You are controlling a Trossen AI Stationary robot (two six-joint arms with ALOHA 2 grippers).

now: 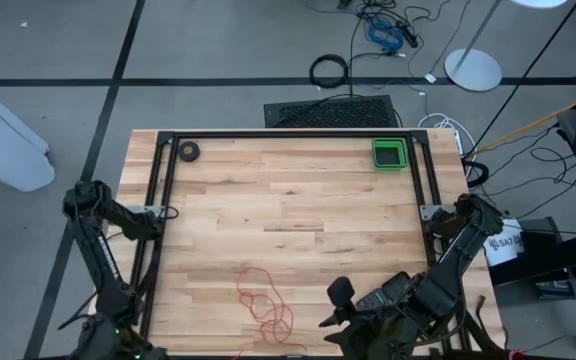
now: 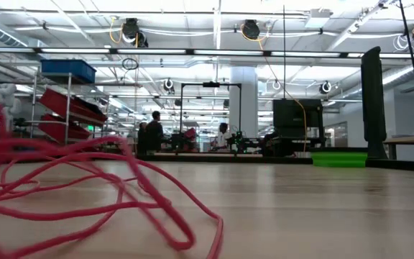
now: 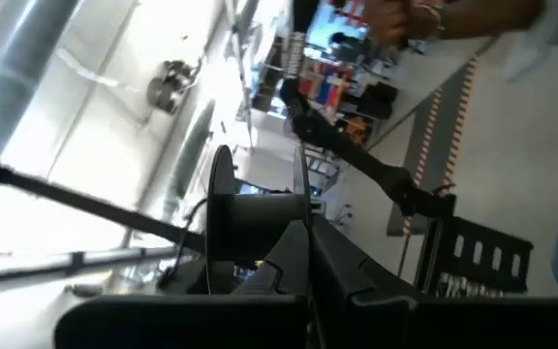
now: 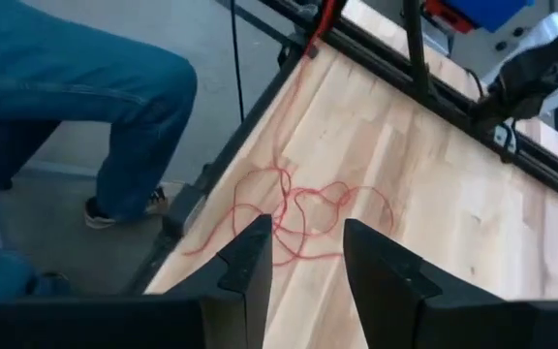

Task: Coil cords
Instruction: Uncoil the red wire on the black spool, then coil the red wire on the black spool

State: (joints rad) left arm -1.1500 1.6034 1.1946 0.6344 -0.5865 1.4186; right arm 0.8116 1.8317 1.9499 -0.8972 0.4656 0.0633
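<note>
- While one thin red cord (image 1: 265, 305) sprawls in loose, tangled loops on the near edge of the pale wooden table (image 1: 298, 200), the coiling looks barely begun; no neat coil shows anywhere.
- Just beside it, the right gripper (image 4: 303, 254) hovers above the tangle, fingers spread and holding nothing.
- At the near left corner the left gripper (image 3: 260, 247) waits off the table, fingers closed on the rim of a black spool, aimed at the room.
- Far across the boards stand one small green plastic tray (image 1: 389, 154) at the right corner and one small dark ring-shaped tape roll (image 1: 188, 152) at the left.
- One person's jeans-clad leg (image 4: 85, 107) stands beside the table's near edge.
</note>
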